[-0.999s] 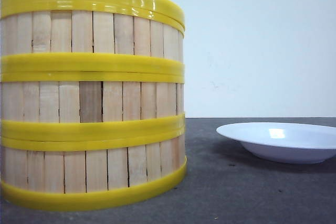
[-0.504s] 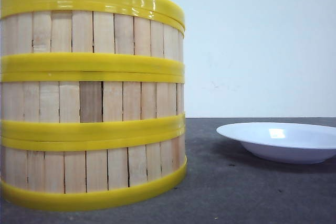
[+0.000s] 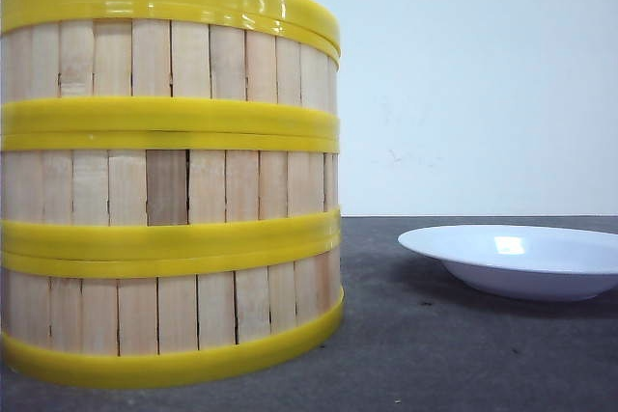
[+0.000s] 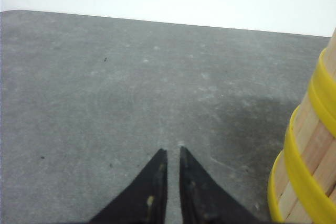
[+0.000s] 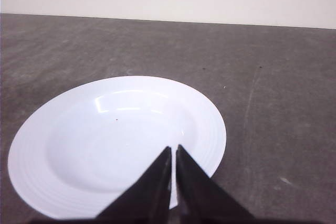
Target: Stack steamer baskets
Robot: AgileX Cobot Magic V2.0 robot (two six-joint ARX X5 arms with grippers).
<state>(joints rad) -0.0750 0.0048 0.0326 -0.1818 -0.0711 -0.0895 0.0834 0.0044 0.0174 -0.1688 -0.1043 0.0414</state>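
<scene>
Standing one on another, the three round steamer baskets of pale upright wooden slats with yellow plastic rims (image 3: 170, 176) form a single straight column on the dark grey worktop (image 3: 435, 354), at the left of the front view and very near that camera. The rims meet evenly all round the visible side, with no step or lean between tiers, so I judge the stacking itself done.

Such baskets are probably light and fairly stiff: thin slats held between plastic hoops. The hoops look smooth and glossy, so jaws closed on a rim alone could slip. The slatted wall offers more friction but might flex if squeezed hard. A sound hold would likely be over the top rim, one finger inside and one outside. A sideways push high on the column could slide or topple the upper tiers, as nothing visible locks them together.

No brand, label or writing shows on the baskets, the plate or the worktop.

The left gripper (image 4: 172, 153) hangs low over bare worktop with its black jaws nearly together, only a thin slit between the tips, holding nothing. The stack's lower wall stands just beside it in its wrist view. The right gripper (image 5: 174, 150) has its jaws likewise narrowed to a slit and empty, poised above the near rim of a white shallow round plate (image 5: 79, 145), which lies well apart from the stack, on its right.
</scene>
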